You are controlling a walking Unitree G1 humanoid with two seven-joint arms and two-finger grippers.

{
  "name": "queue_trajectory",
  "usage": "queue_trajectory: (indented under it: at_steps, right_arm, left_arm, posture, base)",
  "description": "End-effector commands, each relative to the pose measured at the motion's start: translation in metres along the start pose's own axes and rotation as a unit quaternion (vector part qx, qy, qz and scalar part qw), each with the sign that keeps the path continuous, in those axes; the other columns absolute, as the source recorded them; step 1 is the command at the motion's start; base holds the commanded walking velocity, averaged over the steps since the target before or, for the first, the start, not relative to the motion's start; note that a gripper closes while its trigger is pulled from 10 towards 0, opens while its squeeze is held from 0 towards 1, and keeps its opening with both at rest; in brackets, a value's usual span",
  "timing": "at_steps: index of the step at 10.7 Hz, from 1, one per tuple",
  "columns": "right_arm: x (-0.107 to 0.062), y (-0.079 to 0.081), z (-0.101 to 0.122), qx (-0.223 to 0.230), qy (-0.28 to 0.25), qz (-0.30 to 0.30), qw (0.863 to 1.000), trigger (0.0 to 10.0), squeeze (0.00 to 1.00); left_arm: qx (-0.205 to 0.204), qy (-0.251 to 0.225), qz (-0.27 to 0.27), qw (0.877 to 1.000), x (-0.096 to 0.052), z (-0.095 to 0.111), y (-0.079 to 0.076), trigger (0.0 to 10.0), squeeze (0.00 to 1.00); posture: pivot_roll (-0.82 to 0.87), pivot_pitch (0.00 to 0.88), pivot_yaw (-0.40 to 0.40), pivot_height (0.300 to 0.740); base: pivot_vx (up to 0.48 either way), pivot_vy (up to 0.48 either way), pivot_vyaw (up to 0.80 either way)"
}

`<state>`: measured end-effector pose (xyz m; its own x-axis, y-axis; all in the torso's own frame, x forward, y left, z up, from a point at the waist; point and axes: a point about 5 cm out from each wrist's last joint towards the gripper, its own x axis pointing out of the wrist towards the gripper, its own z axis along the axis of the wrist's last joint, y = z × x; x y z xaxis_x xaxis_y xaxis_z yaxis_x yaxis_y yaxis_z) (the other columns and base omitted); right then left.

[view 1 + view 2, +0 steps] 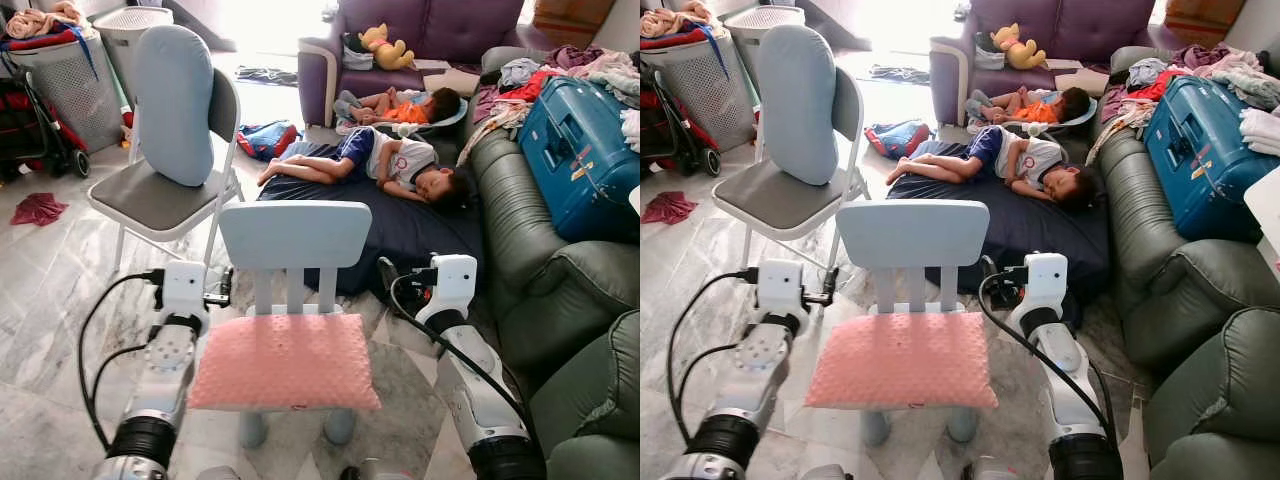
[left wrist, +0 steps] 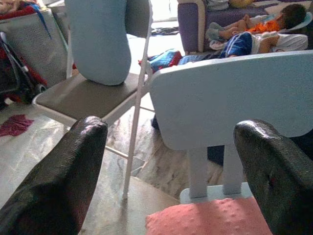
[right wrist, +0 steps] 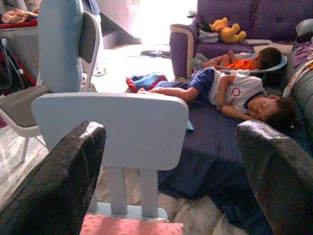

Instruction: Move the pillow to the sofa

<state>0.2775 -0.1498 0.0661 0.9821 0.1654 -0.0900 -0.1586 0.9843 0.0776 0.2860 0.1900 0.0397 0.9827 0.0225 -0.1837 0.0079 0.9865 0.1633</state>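
A pink pillow (image 1: 285, 360) lies flat on the seat of a small light-blue chair (image 1: 295, 235) right in front of me. My left gripper (image 2: 171, 129) is open beside the chair's left side, higher than the seat, its fingers (image 2: 63, 181) spread wide. On the chair's right side my right gripper (image 3: 173, 129) is also open and holds nothing. The pillow's far edge (image 2: 210, 218) shows low between the left fingers. A pale blue pillow (image 1: 175, 100) stands upright on a grey folding chair (image 1: 160, 200) at the back left. A green sofa (image 1: 530, 260) runs along the right.
One child sleeps on a dark mattress (image 1: 400, 235) on the floor just behind the small chair, and another lies further back. A blue suitcase (image 1: 580, 150) and clothes lie on the green sofa. A purple sofa (image 1: 440, 30) with a soft toy stands at the back. Laundry baskets (image 1: 70, 80) stand far left.
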Motion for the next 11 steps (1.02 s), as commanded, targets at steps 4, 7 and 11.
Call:
queue_trajectory:
  at_steps: [4,7,11]
  right_arm:
    - [-0.003,-0.003,-0.001,0.017,-0.003,-0.015,1.000,10.0,0.00]
    - [-0.005,-0.002,-0.005,0.031,-0.009,-0.039,0.999,10.0,0.00]
    - [-0.006,-0.003,-0.004,0.031,-0.011,-0.043,0.999,10.0,0.00]
  left_arm:
    - [0.021,-0.001,-0.011,1.000,-0.002,0.003,0.007,10.0,0.00]
    - [0.044,-0.013,-0.047,0.998,-0.004,0.009,0.015,10.0,0.00]
    - [0.021,-0.017,-0.052,0.998,-0.004,0.013,0.009,10.0,0.00]
  posture:
    - [-0.03,0.000,-0.020,0.740]
    - [-0.02,0.000,0.020,0.740]
    - [-0.02,0.000,0.009,0.740]
  base:
    - [0.000,0.000,0.00]
    - [0.000,0.000,0.00]
    - [0.000,0.000,0.00]
